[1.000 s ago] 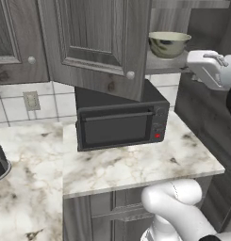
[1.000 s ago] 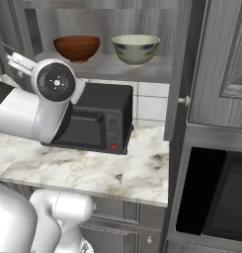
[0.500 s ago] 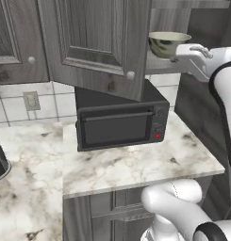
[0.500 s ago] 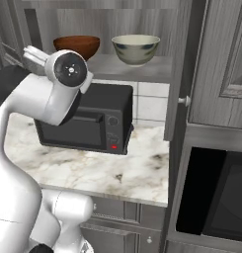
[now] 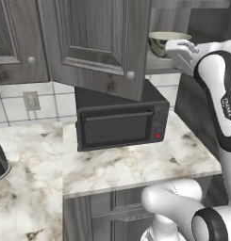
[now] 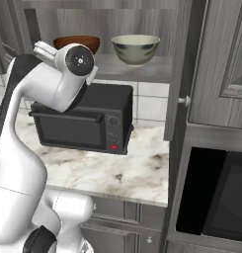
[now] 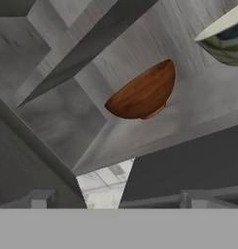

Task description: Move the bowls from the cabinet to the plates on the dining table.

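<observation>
We face the brown bowl (image 7: pixel 144 95) on the cabinet shelf (image 7: pixel 188 127) — fingers (image 7: pixel 39 199) spread wide, holding nothing — not yet lined up to grasp it.

Two bowls stand side by side on the shelf (image 6: pixel 142 69) inside the open wall cabinet (image 5: pixel 95 42): the first bowl (image 6: pixel 77 43) to the left, the second bowl (image 6: pixel 136 48) to the right, apart from each other. In the right base view the robot's arm is in front of the left bowl and hides part of it. Directly below the shelf a microwave (image 6: pixel 85 121) sits on the worktop (image 6: pixel 112 170), pushed back against the tiled wall (image 5: pixel 22 101). The cabinet's left door (image 5: pixel 100 49) hangs open, partly in front of the microwave in the left base view. A wall socket (image 5: pixel 31 100) lies on the tiles to the microwave's left.
</observation>
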{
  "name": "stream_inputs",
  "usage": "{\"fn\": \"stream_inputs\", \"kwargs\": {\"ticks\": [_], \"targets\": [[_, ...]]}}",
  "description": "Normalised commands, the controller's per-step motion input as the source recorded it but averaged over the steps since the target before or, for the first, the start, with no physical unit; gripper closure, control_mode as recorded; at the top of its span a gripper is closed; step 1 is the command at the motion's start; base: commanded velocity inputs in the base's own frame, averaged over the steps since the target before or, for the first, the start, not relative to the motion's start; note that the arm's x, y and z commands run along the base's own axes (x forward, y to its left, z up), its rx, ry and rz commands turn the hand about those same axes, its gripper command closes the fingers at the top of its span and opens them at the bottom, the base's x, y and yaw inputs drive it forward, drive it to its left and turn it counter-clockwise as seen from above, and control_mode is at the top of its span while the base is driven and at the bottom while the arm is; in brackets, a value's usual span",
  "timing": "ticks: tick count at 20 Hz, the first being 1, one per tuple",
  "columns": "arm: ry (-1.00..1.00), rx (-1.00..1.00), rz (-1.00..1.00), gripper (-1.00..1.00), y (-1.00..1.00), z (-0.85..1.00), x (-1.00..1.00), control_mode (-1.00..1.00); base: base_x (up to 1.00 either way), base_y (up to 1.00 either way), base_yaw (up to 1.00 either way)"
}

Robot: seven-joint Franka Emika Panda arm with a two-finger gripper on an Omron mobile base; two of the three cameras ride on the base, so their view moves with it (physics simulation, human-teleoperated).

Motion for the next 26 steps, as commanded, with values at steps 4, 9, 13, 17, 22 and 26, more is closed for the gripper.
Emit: {"fn": "stream_inputs", "kwargs": {"ticks": [4,9,13,17,22,26], "targets": [[0.02,0.00,0.04,-1.00,0.29,0.00,0.35,-1.00,0.00,0.00,0.00],[0.01,0.00,0.03,-1.00,0.24,0.00,0.40,-1.00,0.00,0.00,0.00],[0.00,0.00,0.01,-1.00,0.13,0.00,0.42,-1.00,0.00,0.00,0.00],[0.01,0.00,0.02,-1.00,0.29,0.00,0.23,-1.00,0.00,0.00,0.00],[0.00,0.00,0.05,-1.00,0.46,0.00,0.02,-1.00,0.00,0.00,0.00],[0.00,0.00,0.08,-1.00,0.50,0.00,-0.14,-1.00,0.00,0.00,0.00]]}}
